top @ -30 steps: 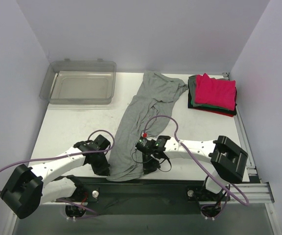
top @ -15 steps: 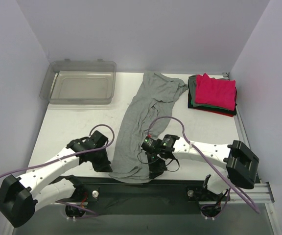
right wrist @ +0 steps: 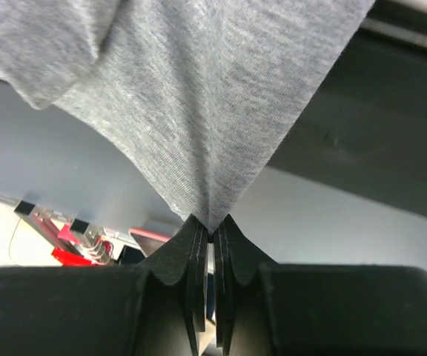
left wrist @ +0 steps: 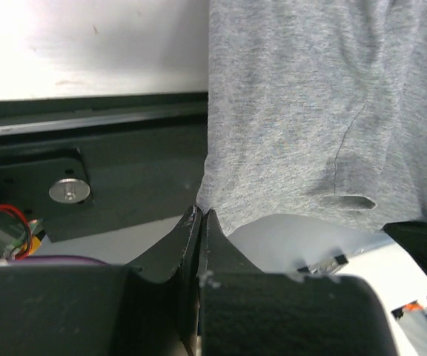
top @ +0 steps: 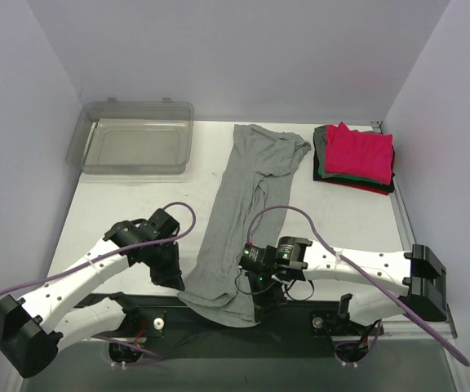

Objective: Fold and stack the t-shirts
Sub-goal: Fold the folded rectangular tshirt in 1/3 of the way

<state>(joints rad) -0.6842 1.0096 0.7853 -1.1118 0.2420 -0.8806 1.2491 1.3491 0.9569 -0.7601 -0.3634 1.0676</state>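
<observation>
A long heather-grey t-shirt (top: 239, 212) lies stretched from the table's back to its near edge, its lower hem hanging past the edge. My left gripper (top: 176, 282) is shut on the shirt's near-left corner (left wrist: 221, 200). My right gripper (top: 255, 296) is shut on the near-right corner (right wrist: 213, 215), and the cloth fans out from its tips. Both grips are at or just beyond the table's front edge. A stack of folded shirts (top: 356, 157), bright pink-red on top with green, dark and grey below, sits at the back right.
A clear plastic bin (top: 133, 137) stands at the back left. The dark frame rail (top: 300, 314) runs along the table's near edge, with the arm bases below it. White walls close in on the left, back and right.
The right gripper has pulled the grey shirt's near-right corner toward the front edge and a little away from the left one. The shirt has straightened and slid nearer, its hem now over the edge.
</observation>
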